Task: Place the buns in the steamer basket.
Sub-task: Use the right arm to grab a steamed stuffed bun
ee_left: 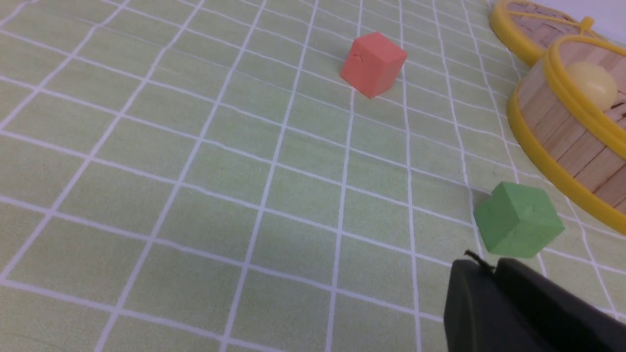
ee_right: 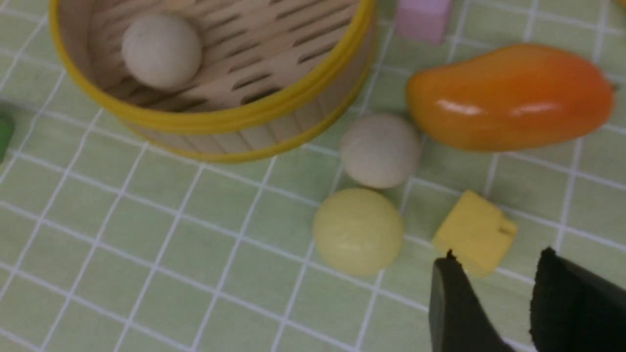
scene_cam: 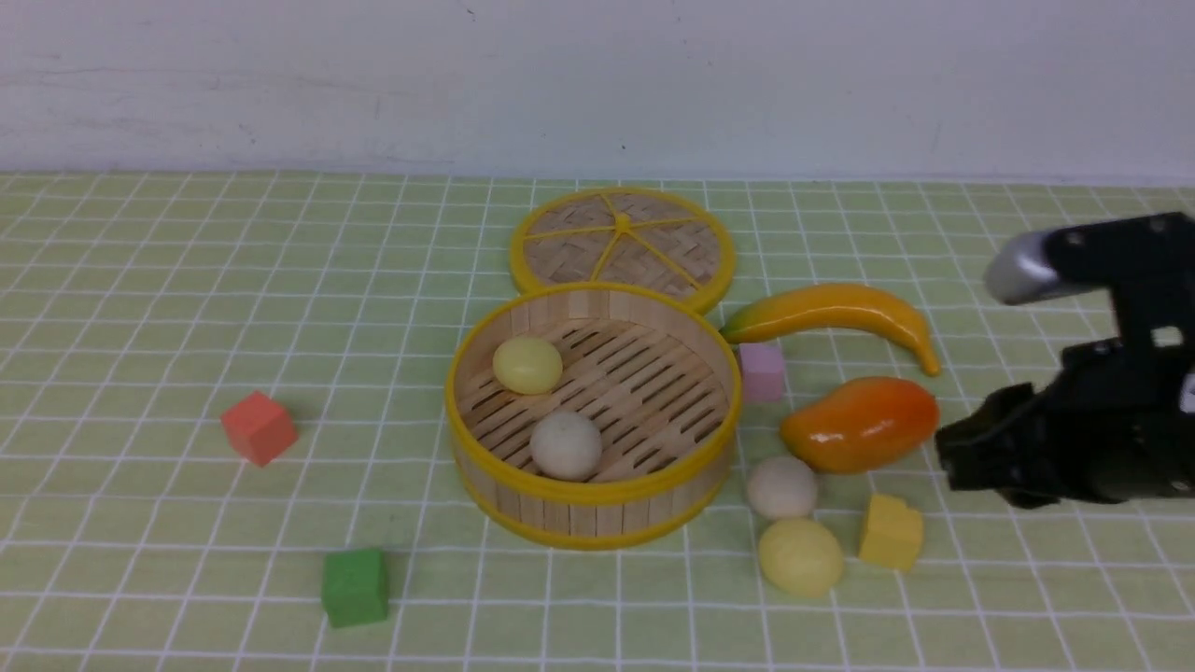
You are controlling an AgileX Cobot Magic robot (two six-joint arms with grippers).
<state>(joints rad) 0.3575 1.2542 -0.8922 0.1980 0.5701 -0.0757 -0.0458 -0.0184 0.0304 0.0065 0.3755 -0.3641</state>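
The steamer basket (scene_cam: 597,504) stands mid-table and holds a pale yellow bun (scene_cam: 527,364) and an off-white bun (scene_cam: 566,445). To its right, on the cloth, lie another off-white bun (scene_cam: 782,486) and a pale yellow bun (scene_cam: 800,556), touching each other. My right gripper (scene_cam: 948,459) hovers right of them, open and empty. In the right wrist view its gap (ee_right: 499,259) sits by the yellow cube (ee_right: 473,232), with the pale yellow bun (ee_right: 358,231) and the off-white bun (ee_right: 380,150) beyond. My left gripper (ee_left: 491,266) is shut and empty beside the green cube (ee_left: 518,227). It is out of the front view.
The woven lid (scene_cam: 622,245) lies behind the basket. A banana (scene_cam: 836,317), a mango (scene_cam: 861,423) and a pink cube (scene_cam: 762,371) lie right of it, and the yellow cube (scene_cam: 892,532) beside the loose buns. A red cube (scene_cam: 259,427) and the green cube (scene_cam: 355,586) lie left.
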